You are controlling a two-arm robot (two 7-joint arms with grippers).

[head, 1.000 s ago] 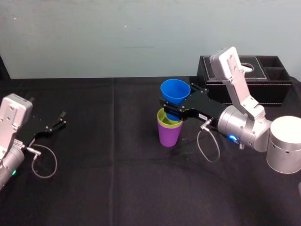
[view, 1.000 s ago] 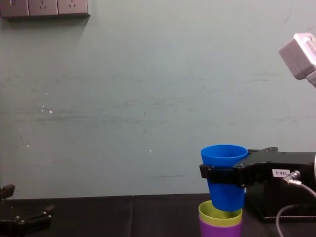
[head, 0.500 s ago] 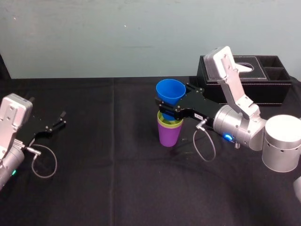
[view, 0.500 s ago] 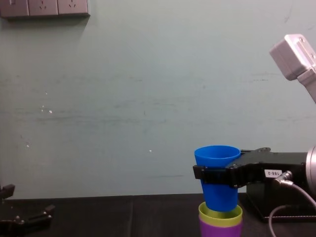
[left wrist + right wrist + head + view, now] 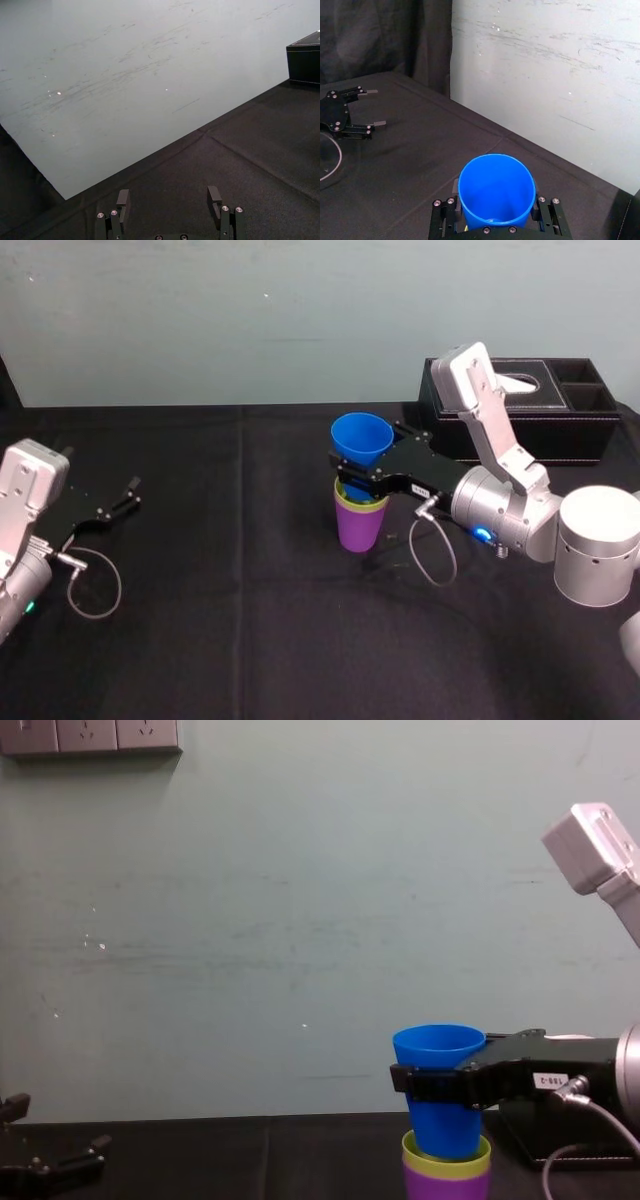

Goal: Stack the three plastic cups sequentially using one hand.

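Observation:
My right gripper point(image 5: 362, 476) is shut on the blue cup point(image 5: 361, 438), one finger on each side of its wall. The cup is upright, and its base dips into the yellow-green cup point(image 5: 357, 504), which is nested in the purple cup point(image 5: 360, 530) on the black cloth. From the chest, the blue cup point(image 5: 438, 1055) rises above the yellow-green rim point(image 5: 447, 1156) and the purple cup point(image 5: 447, 1186), with the right gripper point(image 5: 440, 1086) banding it. In the right wrist view the blue cup point(image 5: 496, 187) sits between the fingers point(image 5: 443, 220). My left gripper point(image 5: 120, 500) is parked open at the left.
A black tissue box point(image 5: 515, 410) with side compartments stands at the back right, behind my right arm. The left wrist view shows the left gripper point(image 5: 169, 200) open over bare black cloth, with the box's corner point(image 5: 305, 62) far off. A wall runs along the table's far edge.
My right gripper has carried the blue cup slightly left and down. Its base has sunk from just over the yellow-green cup's rim into it. The left arm has not moved.

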